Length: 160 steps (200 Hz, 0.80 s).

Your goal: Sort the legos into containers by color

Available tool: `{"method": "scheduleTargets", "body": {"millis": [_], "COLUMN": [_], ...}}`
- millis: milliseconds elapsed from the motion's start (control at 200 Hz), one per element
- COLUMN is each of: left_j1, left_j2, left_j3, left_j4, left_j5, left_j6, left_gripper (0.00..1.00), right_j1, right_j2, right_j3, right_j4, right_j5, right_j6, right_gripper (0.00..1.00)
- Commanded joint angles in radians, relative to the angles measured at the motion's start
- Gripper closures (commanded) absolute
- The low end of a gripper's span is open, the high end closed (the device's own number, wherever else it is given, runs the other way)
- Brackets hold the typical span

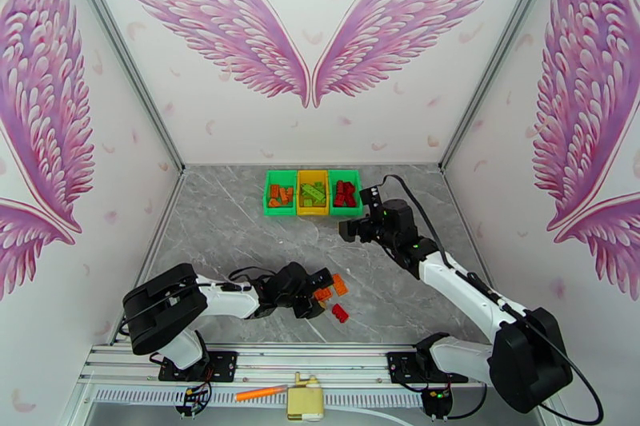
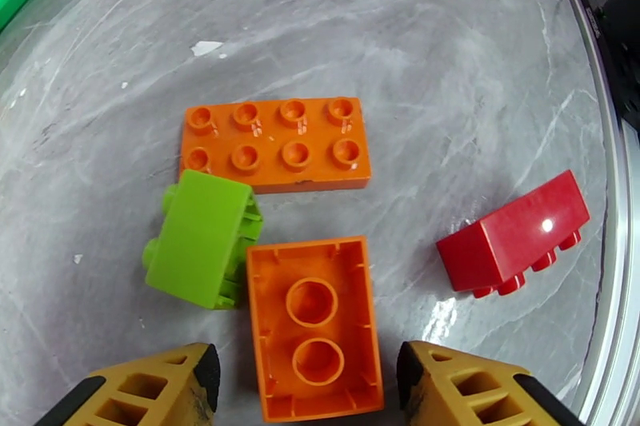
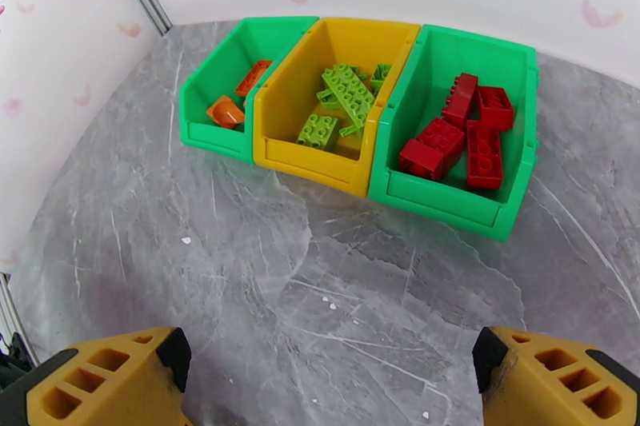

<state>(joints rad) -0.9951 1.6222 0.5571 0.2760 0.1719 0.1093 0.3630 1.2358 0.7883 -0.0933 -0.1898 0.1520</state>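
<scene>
Left gripper (image 2: pixel 304 378), jaws spread & empty, flanks near end of upturned orange lego (image 2: pixel 314 328) on table (image 2: pixel 448 68), its long axis running straight away betw. the fingers, green lego (image 2: pixel 204 240) just beside on its left; right gripper (image 3: pixel 328 376), likewise spread, sits nr. containers (image 3: pixel 312 160).

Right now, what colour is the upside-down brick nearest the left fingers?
The upside-down brick is orange, clearest in the left wrist view.
</scene>
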Motion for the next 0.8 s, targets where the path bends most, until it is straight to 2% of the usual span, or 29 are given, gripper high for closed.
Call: {"method": "scheduleTargets", "body": {"millis": [0,60,255,280,370,620,795], "left_j1": [0.003,0.004,0.006,0.006,0.007,0.006,0.008], "left_j2": [0.013,0.013,0.014,0.012,0.004,-0.086,-0.228], "left_j3": [0.014,0.009,0.001,0.0,-0.01,-0.051,-0.103], "left_j4": [-0.019,-0.009,0.008,0.009,0.018,0.049,0.057], "left_j5": [0.031,0.034,0.031,0.031,0.032,0.016,-0.069], "left_j6": [0.014,0.015,0.017,0.018,0.022,-0.002,-0.049], "left_gripper": [0.45,0.53,0.61,0.66,0.73,0.74,0.74], "right_j1": [0.005,0.005,0.005,0.005,0.005,0.005,0.01], "right_j2": [-0.025,-0.033,-0.052,-0.055,-0.065,-0.082,-0.09], "right_j3": [-0.019,-0.027,-0.048,-0.048,-0.047,-0.052,-0.053], "right_j4": [-0.016,-0.012,-0.02,-0.022,-0.035,-0.016,0.01], "right_j5": [0.026,0.027,0.023,0.024,0.023,-0.023,-0.069], "right_j6": [-0.017,-0.01,0.002,0.003,0.003,0.038,0.076], "right_gripper": [0.01,0.01,0.01,0.01,0.01,0.01,0.01]}}
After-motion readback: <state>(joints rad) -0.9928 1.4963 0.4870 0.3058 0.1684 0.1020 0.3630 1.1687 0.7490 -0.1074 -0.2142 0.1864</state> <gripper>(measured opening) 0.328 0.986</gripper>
